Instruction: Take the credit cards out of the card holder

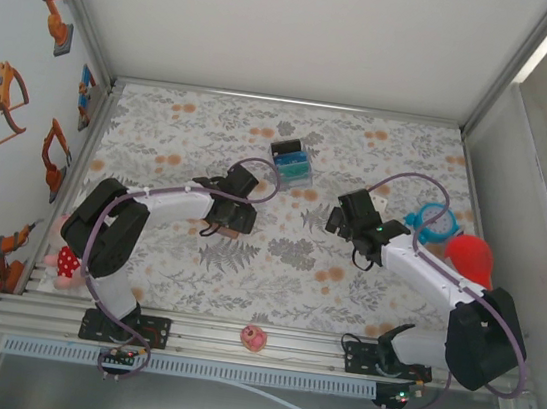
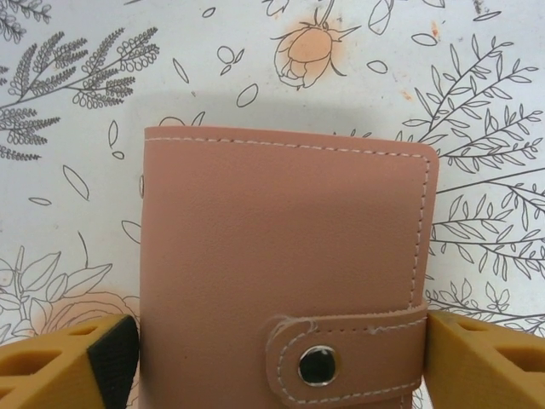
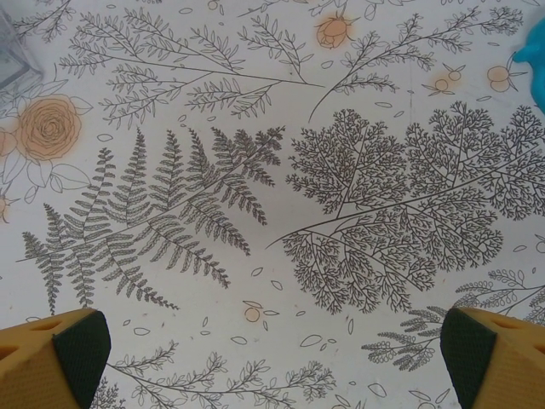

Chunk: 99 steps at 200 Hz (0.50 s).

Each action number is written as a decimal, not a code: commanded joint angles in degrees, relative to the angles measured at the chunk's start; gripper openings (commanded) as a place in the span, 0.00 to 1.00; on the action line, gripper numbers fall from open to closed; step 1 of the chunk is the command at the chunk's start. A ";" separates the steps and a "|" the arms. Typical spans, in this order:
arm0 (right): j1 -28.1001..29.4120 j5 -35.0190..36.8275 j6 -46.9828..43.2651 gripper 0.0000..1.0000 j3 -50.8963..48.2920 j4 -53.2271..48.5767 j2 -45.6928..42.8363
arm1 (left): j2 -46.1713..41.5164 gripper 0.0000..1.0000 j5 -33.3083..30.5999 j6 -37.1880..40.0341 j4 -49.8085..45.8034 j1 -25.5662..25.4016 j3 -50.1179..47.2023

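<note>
At the far left edge of the bench (image 1: pixel 362 297), which is covered in a floral cloth, a plush toy (image 1: pixel 62 262) with a red spotted part lies beside the base of the left arm (image 1: pixel 109 228). That arm reaches in toward the middle, and the left gripper (image 1: pixel 226 217) hangs low over the card holder (image 2: pixel 281 256).

In the left wrist view the card holder lies flat on the cloth. It is folded shut, pinkish tan with pale stitching, and its strap is fastened by a metal snap (image 2: pixel 317 366). The yellow fingers (image 2: pixel 485 358) stand wide on either side of it. The left finger's dark pad sits right at one edge and the right finger sits against the end of the strap. I cannot tell whether they are pressing on the card holder or only straddling it.

Beyond the card holder, further from the arms, stands a small clear box (image 1: pixel 291 163) with black, blue and teal contents. Close to the near edge, a small pink round thing (image 1: pixel 253 338) rests on the aluminium rail (image 1: pixel 197 328) between the two arm bases.

To the right of the middle, the right gripper (image 1: pixel 347 222) hovers above bare cloth, well apart from the card holder. In the right wrist view its jaws are spread wide with nothing between them, over a printed fern. Just behind the right arm lie a teal ring (image 1: pixel 433 223) and, beside it, a red rounded thing (image 1: pixel 471 256).
</note>
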 commanded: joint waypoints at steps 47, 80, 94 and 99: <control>0.46 -0.30 1.11 0.99 1.66 1.27 0.84 | 1.64 0.80 -0.01 -1.23 -0.71 0.13 -1.22; 0.46 -1.81 1.17 1.00 1.59 1.94 0.73 | 0.57 0.66 -0.10 -0.89 0.63 -0.01 -1.99; 0.46 -3.32 1.10 1.00 1.50 2.84 0.51 | -0.64 0.59 -0.09 -0.86 1.63 -0.18 -2.48; 0.46 -4.02 1.10 1.00 1.45 3.28 0.37 | -1.11 0.58 -0.10 -0.86 1.95 -0.19 -2.65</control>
